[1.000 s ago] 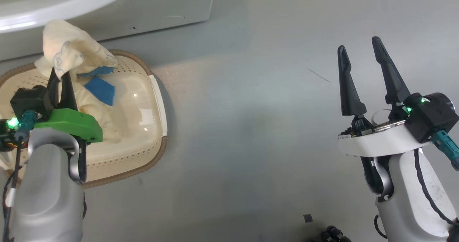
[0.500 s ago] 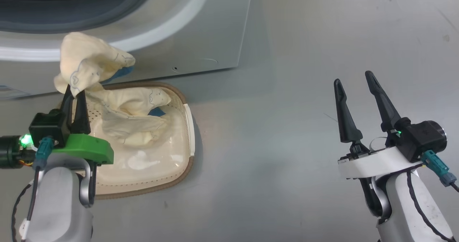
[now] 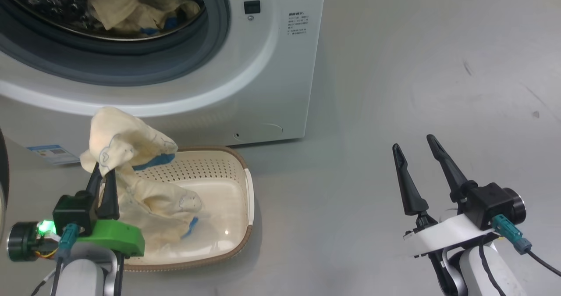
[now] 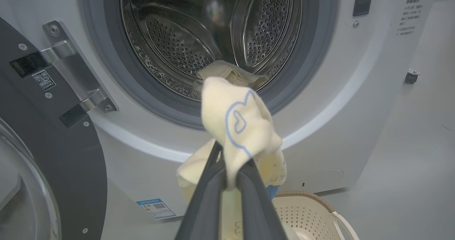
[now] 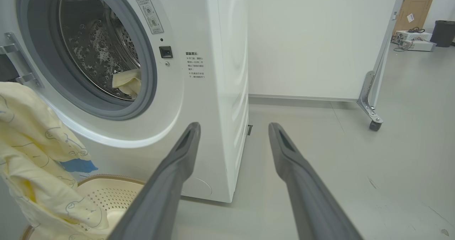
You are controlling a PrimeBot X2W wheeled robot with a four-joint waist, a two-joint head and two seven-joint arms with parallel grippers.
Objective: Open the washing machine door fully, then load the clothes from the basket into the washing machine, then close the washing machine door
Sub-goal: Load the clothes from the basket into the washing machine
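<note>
The head view has been tilted upward within the last second, so the whole picture has shifted. The washing machine [image 3: 263, 68], a strip along the top edge a second ago, is now seen from 10 to 12 o'clock with its drum [image 3: 52, 2] exposed. The washing machine door [image 4: 46, 154] is swung wide at 9 o'clock of the left wrist view, so the opening step is judged done. The basket [image 3: 247, 190] sits on the floor [image 3: 394, 68] at 8 o'clock of the head view, just before the machine's front.

A loaded garment [image 3: 131, 6] is seen lying in the drum. The held garment [image 3: 127, 147] has been raised. Much of it was bunched in the basket a second ago, and now only its tail appears to trail onto the basket's bottom. Loading is therefore judged partly done, with this piece in transit and the door not yet closed.

The left gripper [image 3: 104, 173] is clamped on the garment's upper fold. Its fingers are pointed to 12 o'clock, below the drum mouth. The right gripper [image 3: 413, 141] is held at 4 o'clock, spread and empty, well apart from the basket.
</note>
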